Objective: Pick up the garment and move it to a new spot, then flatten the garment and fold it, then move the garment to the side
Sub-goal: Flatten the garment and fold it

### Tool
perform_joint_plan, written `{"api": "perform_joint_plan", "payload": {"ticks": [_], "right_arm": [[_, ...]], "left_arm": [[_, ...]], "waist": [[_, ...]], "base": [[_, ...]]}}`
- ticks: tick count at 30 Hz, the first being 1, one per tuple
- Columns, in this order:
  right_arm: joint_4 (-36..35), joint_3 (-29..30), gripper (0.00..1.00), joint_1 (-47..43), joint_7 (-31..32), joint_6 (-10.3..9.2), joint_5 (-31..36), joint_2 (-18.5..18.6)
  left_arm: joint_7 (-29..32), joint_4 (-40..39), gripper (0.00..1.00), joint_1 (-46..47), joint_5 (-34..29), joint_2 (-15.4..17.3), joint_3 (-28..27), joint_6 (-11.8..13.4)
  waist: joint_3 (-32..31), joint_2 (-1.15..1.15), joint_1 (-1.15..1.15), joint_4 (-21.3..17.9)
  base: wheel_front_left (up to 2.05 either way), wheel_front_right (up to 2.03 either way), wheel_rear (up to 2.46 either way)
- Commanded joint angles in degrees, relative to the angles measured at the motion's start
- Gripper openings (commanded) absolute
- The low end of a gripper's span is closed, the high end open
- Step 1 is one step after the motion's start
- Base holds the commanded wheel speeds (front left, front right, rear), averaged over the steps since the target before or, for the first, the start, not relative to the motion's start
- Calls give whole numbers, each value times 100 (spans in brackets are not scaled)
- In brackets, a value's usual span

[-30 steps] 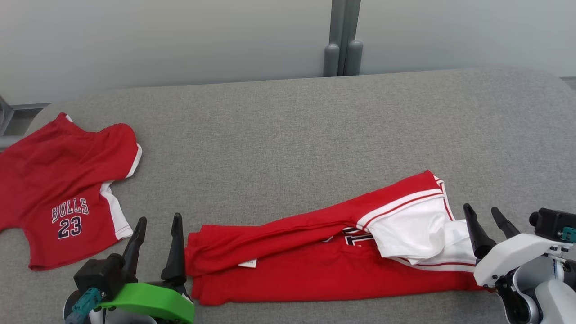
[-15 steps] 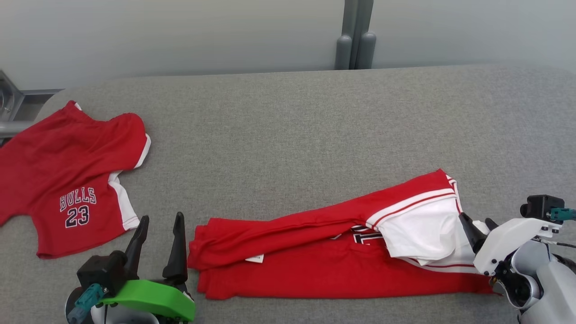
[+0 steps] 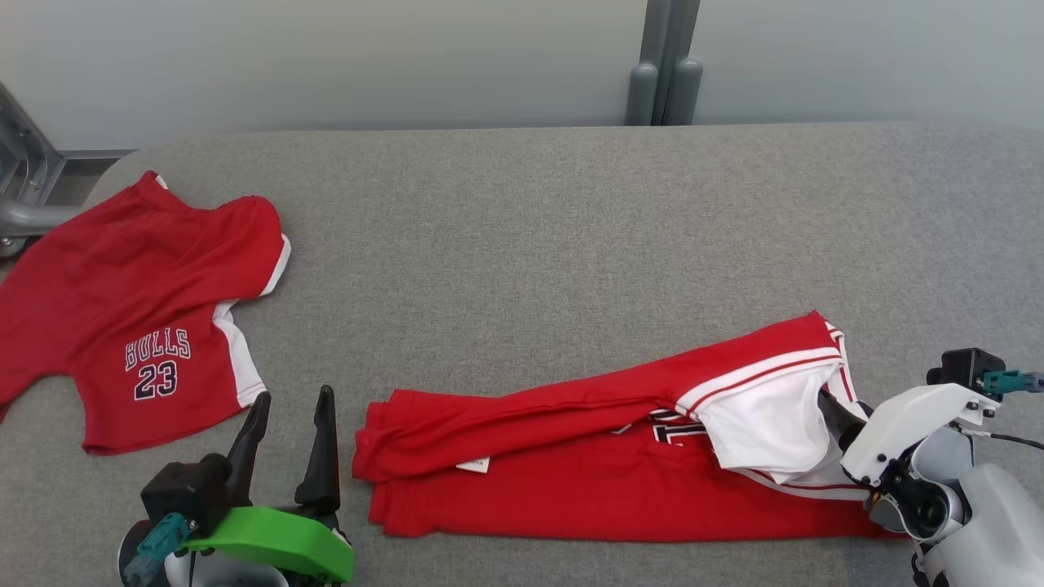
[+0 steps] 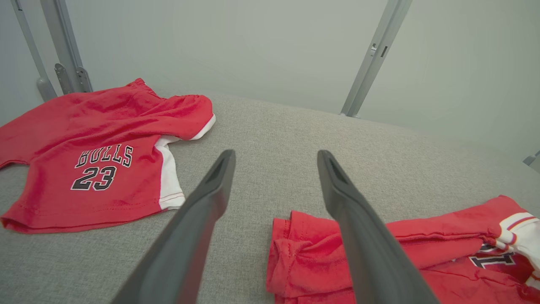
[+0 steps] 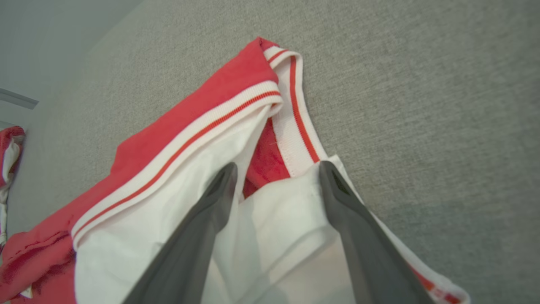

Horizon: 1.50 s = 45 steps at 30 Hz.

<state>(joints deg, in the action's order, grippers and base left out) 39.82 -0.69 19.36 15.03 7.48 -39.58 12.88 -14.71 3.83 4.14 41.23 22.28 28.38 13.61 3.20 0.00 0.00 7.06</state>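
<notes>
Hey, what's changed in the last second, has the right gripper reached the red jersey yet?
The right gripper has moved in from beside the jersey to over its white sleeve, fingers open, nothing gripped yet. The left gripper stays open by the jersey's other end. The jersey and the shorts lie as before; their shift in the head view is the camera turning.

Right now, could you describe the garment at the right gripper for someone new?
On the grey table, look along the near edge. The long folded red jersey there, unlike the BULLS 23 shorts at left, has a white striped end.
</notes>
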Motion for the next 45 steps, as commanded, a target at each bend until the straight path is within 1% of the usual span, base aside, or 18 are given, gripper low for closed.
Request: {"api": "perform_joint_plan", "payload": {"ticks": [1,8,12,14,23,27,28,29,30,31,37,45], "right_arm": [[-79,-30,100,-26,-37,2,-125,-9],[-79,-166,100,-139,40,2,-392,138],[152,-84,100,-43,-108,2,-258,234],[287,-48,100,32,-141,2,-203,213],[697,-170,100,224,199,2,-243,104],[731,-302,100,243,253,2,-284,86],[732,-325,86,234,259,2,-309,92],[716,-343,15,228,243,2,-343,90],[716,-343,15,228,243,2,-343,90],[693,-357,0,223,204,2,-367,92],[577,-369,0,251,-124,2,-487,213],[595,-354,0,354,-594,2,-553,352]], "left_arm": [[1,-6,100,81,5,21,10,23],[18,5,100,68,30,27,27,37],[29,10,100,91,34,41,32,31],[30,7,100,92,37,58,34,36],[64,-1,100,134,40,94,56,33],[63,-3,100,124,48,107,56,41],[64,-4,100,121,51,109,58,45],[65,-5,100,120,53,109,63,47],[65,-5,100,120,53,109,63,47],[66,-6,100,120,55,109,66,49],[63,-10,100,90,53,119,62,74],[45,-44,100,24,70,118,58,96]], "waist": [[3,0,0,8],[-10,0,0,12],[-19,0,0,24],[-18,0,0,30],[8,0,0,63],[7,0,0,105],[5,0,0,114],[3,0,0,121],[3,0,0,121],[1,0,0,128],[-30,0,0,131],[-64,0,0,46]], "base": [[0,0,0],[0,0,0],[0,0,0],[0,0,0],[0,0,0],[0,0,0],[0,0,0],[0,0,0],[0,0,0],[0,0,0],[0,0,0],[0,0,0]]}}
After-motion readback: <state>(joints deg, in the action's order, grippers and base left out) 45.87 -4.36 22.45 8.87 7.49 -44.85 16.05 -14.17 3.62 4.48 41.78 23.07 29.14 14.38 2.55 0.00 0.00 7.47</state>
